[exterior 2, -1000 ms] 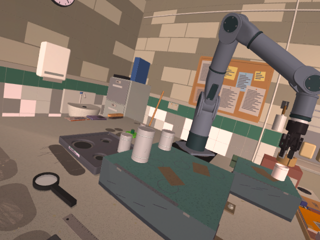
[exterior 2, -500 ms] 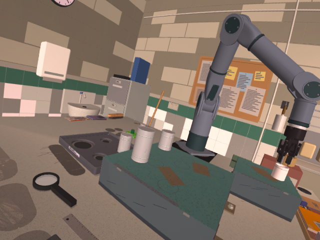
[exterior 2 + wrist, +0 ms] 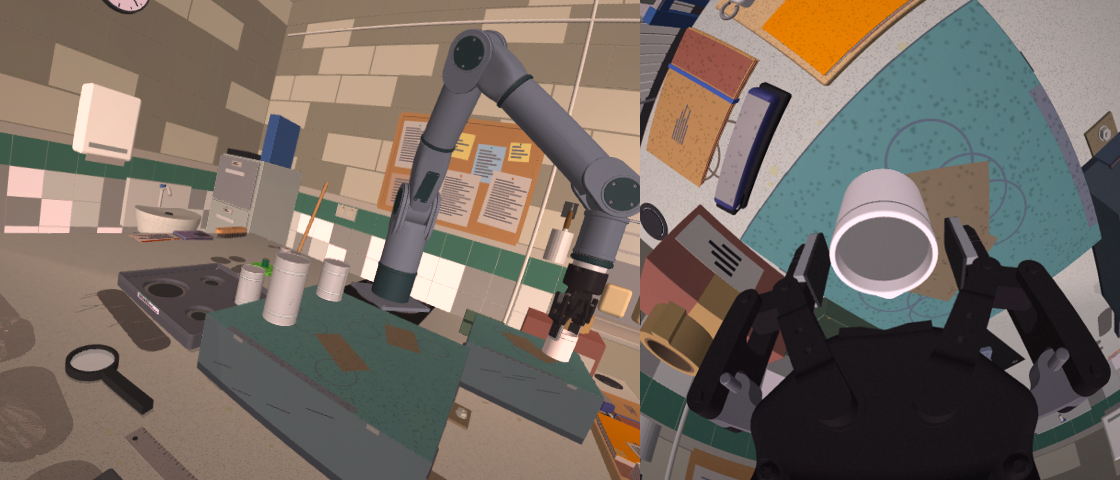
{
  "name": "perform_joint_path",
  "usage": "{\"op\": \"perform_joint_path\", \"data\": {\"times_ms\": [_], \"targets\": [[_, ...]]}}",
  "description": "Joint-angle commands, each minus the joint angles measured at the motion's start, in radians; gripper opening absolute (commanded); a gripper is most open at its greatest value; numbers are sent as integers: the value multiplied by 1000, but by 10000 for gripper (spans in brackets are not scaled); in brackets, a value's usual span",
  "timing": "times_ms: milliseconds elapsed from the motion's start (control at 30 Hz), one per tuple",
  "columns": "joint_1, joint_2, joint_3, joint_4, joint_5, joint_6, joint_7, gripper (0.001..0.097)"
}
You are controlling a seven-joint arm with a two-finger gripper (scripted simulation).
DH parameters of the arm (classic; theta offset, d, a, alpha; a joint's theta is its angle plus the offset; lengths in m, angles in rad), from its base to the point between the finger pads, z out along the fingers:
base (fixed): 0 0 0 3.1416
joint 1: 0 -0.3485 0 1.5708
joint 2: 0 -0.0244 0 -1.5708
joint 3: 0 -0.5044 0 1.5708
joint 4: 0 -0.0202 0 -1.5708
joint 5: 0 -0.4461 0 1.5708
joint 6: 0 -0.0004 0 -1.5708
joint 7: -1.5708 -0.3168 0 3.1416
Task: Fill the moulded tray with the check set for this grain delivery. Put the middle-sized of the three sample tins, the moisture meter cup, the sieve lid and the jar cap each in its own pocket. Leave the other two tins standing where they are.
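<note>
The white moisture meter cup (image 3: 560,345) (image 3: 883,232) stands upright on the smaller green-topped block at the right, and my gripper (image 3: 567,324) (image 3: 886,257) is right above it, open and holding nothing, with a finger on either side of the cup's rim. Three sample tins stand on the larger green block: the tallest (image 3: 286,296) in front, a short one (image 3: 249,284) to its left and another (image 3: 332,279) behind to its right. The dark moulded tray (image 3: 178,299) lies on the floor left of the blocks, its round pockets empty. The sieve lid and jar cap are not in sight.
The larger green block (image 3: 336,372) fills the middle, with the arm's base (image 3: 395,289) behind it. A magnifying glass (image 3: 106,374) and a ruler (image 3: 157,457) lie on the floor at the left. Boxes, a tape roll (image 3: 672,342) and an orange board (image 3: 833,27) crowd the cup's block.
</note>
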State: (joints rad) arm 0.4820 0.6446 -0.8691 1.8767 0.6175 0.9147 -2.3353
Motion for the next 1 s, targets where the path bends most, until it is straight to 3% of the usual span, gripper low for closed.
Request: {"op": "perform_joint_path", "data": {"times_ms": [0,400,967], "targets": [[0,-1,0,-1,1,-1,0,750],[-1,0,1,0,2,-2,-1,750],[-1,0,1,0,2,-2,-1,410]]}}
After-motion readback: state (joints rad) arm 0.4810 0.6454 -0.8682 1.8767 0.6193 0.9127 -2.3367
